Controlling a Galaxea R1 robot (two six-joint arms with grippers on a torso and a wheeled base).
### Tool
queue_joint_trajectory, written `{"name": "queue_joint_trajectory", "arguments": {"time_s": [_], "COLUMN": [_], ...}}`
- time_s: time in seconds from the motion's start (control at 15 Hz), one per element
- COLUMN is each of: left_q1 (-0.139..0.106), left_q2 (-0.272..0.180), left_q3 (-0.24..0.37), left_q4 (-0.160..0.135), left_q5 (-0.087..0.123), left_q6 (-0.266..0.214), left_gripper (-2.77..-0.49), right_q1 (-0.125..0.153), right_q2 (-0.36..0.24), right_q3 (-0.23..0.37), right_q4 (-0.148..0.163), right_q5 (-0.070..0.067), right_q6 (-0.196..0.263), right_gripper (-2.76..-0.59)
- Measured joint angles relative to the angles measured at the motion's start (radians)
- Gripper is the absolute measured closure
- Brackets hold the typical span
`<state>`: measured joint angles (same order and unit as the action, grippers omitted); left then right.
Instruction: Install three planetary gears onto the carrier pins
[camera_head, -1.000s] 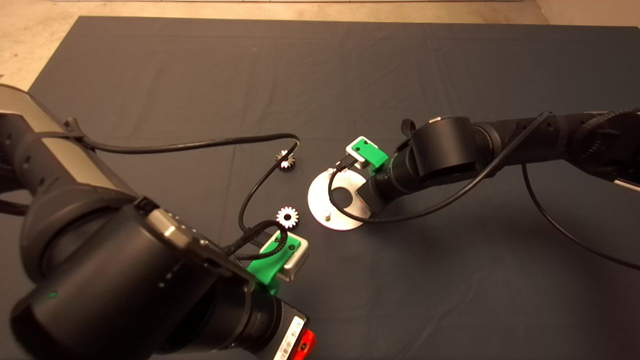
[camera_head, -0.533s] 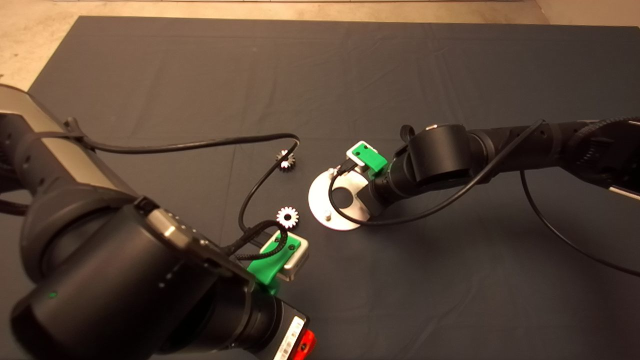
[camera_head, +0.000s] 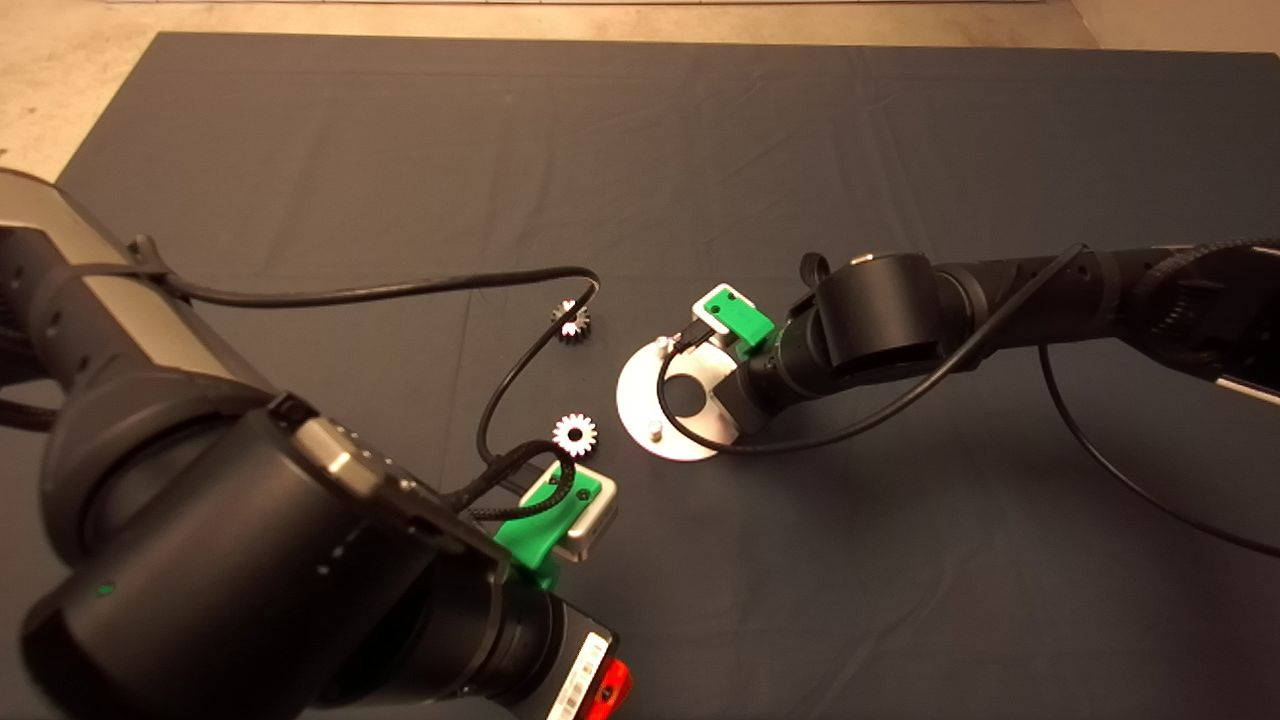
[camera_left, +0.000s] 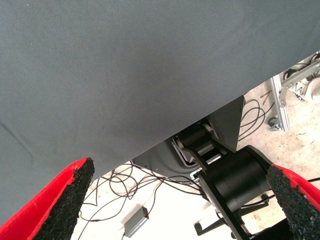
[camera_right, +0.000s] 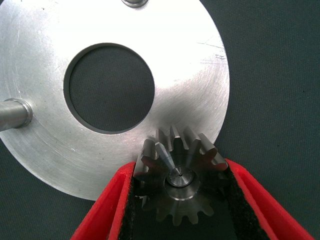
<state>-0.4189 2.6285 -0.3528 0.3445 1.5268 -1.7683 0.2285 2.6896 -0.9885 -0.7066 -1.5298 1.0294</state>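
Counter under a dark mat, creased. Lying directly on it: silver disc near centre, one loose gear just beside it, another gear farther back.

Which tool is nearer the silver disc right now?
Right. The right tool is over the silver disc's edge, shut on a planetary gear seated on a carrier pin. The left tool is open, off the disc's near-left side, apart from it.
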Motion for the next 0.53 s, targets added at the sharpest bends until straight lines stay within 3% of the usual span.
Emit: {"name": "queue_joint_trajectory", "arguments": {"time_s": [0.33, 0.4, 0.53], "left_q1": [0.0, 0.0, 0.0], "left_q2": [0.0, 0.0, 0.0], "left_q3": [0.0, 0.0, 0.0], "left_q4": [0.0, 0.0, 0.0], "left_q5": [0.0, 0.0, 0.0], "left_q6": [0.0, 0.0, 0.0], "left_gripper": [-2.51, -2.51, -2.51], "right_q1": [-0.004, -0.004, -0.004], "right_q2": [0.0, 0.0, 0.0], "right_q3": [0.0, 0.0, 0.0], "right_q4": [0.0, 0.0, 0.0], "right_q5": [-0.001, -0.001, -0.001], "right_q6": [0.0, 0.0, 0.0], "right_gripper": [-1.42, -1.55, -1.59]}}
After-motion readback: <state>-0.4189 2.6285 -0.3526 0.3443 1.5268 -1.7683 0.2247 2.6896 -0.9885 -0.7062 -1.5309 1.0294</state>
